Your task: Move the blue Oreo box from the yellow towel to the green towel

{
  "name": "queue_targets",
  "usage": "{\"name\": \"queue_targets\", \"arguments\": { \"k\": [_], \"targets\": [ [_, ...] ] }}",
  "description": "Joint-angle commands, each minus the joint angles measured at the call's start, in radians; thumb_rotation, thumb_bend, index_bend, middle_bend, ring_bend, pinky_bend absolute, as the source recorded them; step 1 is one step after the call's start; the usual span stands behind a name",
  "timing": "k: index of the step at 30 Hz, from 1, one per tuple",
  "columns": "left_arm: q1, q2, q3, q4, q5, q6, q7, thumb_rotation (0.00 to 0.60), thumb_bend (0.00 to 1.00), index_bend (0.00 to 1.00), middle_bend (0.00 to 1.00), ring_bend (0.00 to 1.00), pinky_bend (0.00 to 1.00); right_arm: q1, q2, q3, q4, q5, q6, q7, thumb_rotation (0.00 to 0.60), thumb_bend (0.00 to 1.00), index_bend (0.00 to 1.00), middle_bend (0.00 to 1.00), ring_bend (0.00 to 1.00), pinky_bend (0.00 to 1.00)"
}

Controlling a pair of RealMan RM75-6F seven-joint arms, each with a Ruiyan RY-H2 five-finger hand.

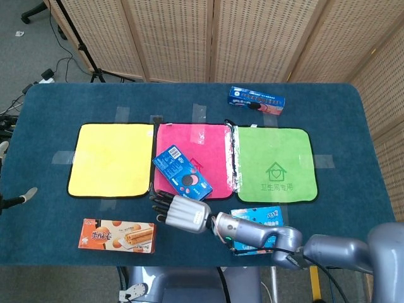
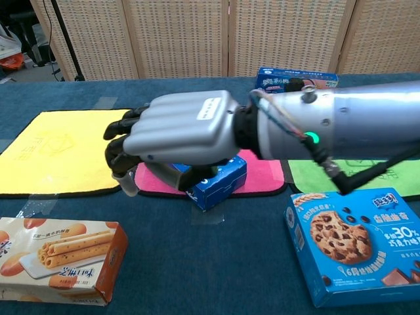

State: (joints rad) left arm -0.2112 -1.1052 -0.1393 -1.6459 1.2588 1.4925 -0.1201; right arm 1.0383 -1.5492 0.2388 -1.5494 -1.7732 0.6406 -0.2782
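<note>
Blue Oreo box (image 1: 182,171) is lying on the pink towel (image 1: 196,158), at its front left part, tilted diagonally, with one corner reaching toward the seam with the yellow towel (image 1: 111,159). So it's sitting neither on the yellow one nor on the green towel (image 1: 274,164); the transfer is looking roughly half done.

Right hand (image 1: 178,211) is hovering at the near edge of the pink towel, just in front of the box. From the chest view the hand (image 2: 177,139) is sitting knuckles-up, dark fingers curling down and forward, with the box's near corner (image 2: 220,184) showing under the palm. I'm not seeing anything actually clamped between the fingers, and I can't tell whether they're touching the box, so I'm calling the hold undetermined. Left hand is just showing at the left edge of the head view.

I'm reading the step as a regrasp or approach on the box mid-route. Next move is needing a firm hold across the box's narrow sides, a lift clear of the towel, then a carry to the robot's right over the taped seam onto the green cloth.

Worth watching: a second blue box (image 1: 257,100) is lying on the tabletop (image 1: 50,101) behind the green towel, and a blue cookie box (image 2: 354,252) is sitting by the forearm near the front edge. An orange wafer box (image 1: 117,235) is resting front left, well apart from the route.
</note>
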Motion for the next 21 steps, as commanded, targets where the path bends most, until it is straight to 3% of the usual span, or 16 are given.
{"name": "queue_targets", "arguments": {
  "k": [1, 11, 21],
  "targets": [
    [0.001, -0.001, -0.001, 0.000, 0.005, -0.006, 0.002, 0.600, 0.00, 0.00, 0.00, 0.00, 0.00, 0.058, -0.093, 0.045, 0.100, 0.064, -0.046, -0.074, 0.600, 1.00, 0.35, 0.19, 0.03, 0.08],
    [0.001, -0.006, -0.019, 0.008, -0.003, -0.039, 0.000, 0.600, 0.00, 0.00, 0.00, 0.00, 0.00, 0.145, -0.217, 0.056, 0.322, 0.139, -0.057, -0.165, 0.600, 1.00, 0.35, 0.19, 0.03, 0.08],
    [0.000, -0.004, -0.031, 0.012, -0.006, -0.069, -0.008, 0.600, 0.00, 0.00, 0.00, 0.00, 0.00, 0.196, -0.316, 0.062, 0.485, 0.253, -0.075, -0.347, 0.600, 1.00, 0.36, 0.20, 0.03, 0.08]
  ]
}}
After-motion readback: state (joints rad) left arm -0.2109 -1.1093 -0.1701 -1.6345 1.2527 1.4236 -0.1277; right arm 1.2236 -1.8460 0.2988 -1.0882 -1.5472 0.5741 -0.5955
